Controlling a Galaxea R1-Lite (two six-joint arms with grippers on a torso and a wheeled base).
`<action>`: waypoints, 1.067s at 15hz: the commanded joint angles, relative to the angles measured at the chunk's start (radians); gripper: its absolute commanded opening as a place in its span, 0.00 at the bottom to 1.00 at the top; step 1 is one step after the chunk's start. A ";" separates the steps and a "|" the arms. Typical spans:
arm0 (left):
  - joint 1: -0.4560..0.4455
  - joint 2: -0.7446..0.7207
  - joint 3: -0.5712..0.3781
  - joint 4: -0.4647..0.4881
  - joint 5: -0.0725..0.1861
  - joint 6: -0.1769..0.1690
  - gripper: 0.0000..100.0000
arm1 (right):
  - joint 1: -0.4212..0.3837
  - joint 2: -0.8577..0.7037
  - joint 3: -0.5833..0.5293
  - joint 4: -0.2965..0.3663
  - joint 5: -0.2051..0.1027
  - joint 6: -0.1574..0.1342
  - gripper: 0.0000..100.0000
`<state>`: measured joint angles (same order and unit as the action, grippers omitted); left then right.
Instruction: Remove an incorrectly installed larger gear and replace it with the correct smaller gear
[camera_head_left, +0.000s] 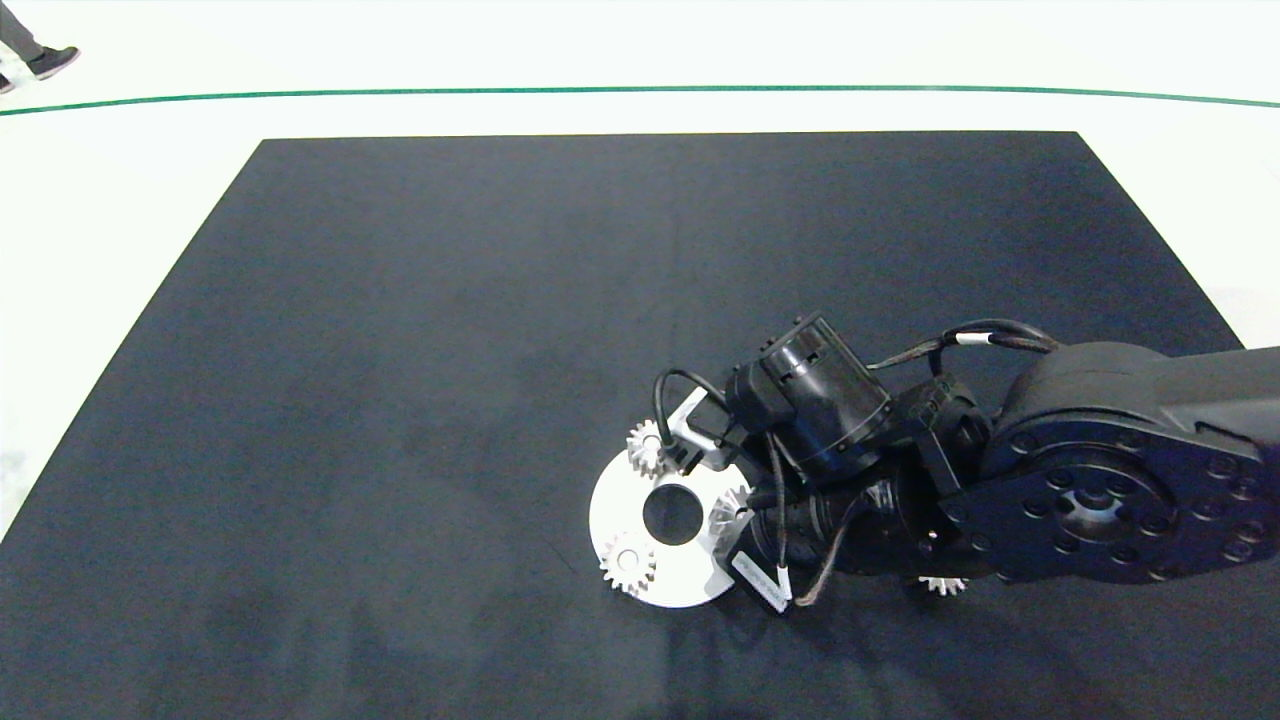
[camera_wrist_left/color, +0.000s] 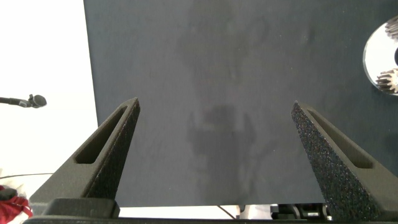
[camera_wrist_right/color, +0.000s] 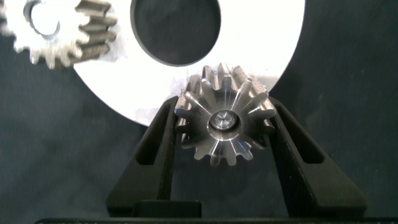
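The smaller gear, silver with pointed teeth, sits on a peg at the rim of the white round plate. My right gripper is shut on it, one finger pressed to each side. The head view shows the same gear at the plate's right edge, with the right gripper on it. The larger gear lies on the black mat to the right of the plate, mostly hidden under the right arm. My left gripper hangs open over bare mat, outside the head view.
Two paler blunt-toothed gears stand on the plate, one at its far edge and one at its near-left edge. The plate has a large centre hole. A person's shoe shows beyond the mat at far left.
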<state>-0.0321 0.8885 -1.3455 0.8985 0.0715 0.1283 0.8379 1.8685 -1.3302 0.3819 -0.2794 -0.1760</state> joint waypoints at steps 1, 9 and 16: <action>0.001 0.001 0.000 0.005 0.001 0.001 1.00 | 0.006 -0.060 0.028 0.003 0.000 -0.002 0.35; 0.001 0.000 0.002 0.005 0.001 0.001 1.00 | 0.069 -0.284 0.253 -0.005 0.002 0.024 0.19; 0.000 0.000 0.011 0.005 0.001 0.001 1.00 | 0.125 -0.285 0.430 -0.101 0.003 0.079 0.19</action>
<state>-0.0321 0.8881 -1.3360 0.8989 0.0711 0.1283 0.9602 1.5760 -0.9236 0.2832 -0.2732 -0.0957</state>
